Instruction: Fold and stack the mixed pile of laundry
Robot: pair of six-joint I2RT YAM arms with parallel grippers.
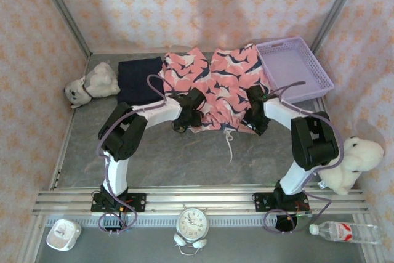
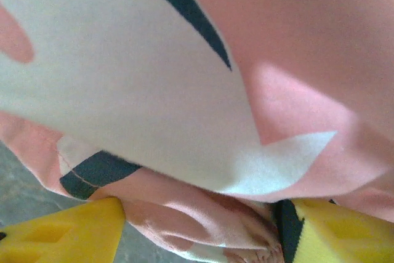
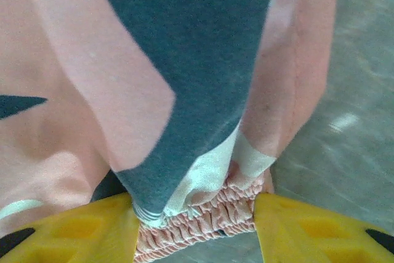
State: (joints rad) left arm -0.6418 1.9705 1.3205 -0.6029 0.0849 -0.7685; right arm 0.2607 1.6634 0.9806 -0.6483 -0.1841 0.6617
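Halfway-ish: navy garment (image 1: 140, 81) is sitting folded at 11 o'clock, left gripper (image 1: 182, 124) is open and right gripper (image 1: 258, 125) is pinching unfolded shorts' (image 1: 215, 81) waistband.

test booth — wallpapered panels (image 1: 203, 4), aluminium rails (image 1: 203, 200)

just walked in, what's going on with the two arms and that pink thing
Both arms are working on the pink printed shorts, which lie spread on the table. The left pincer is open and the right pincer has the near waistband edge bunched between its fingers, apparently gripped for a fold. The navy garment lies already folded to the left, and the lavender basket sits to the right.
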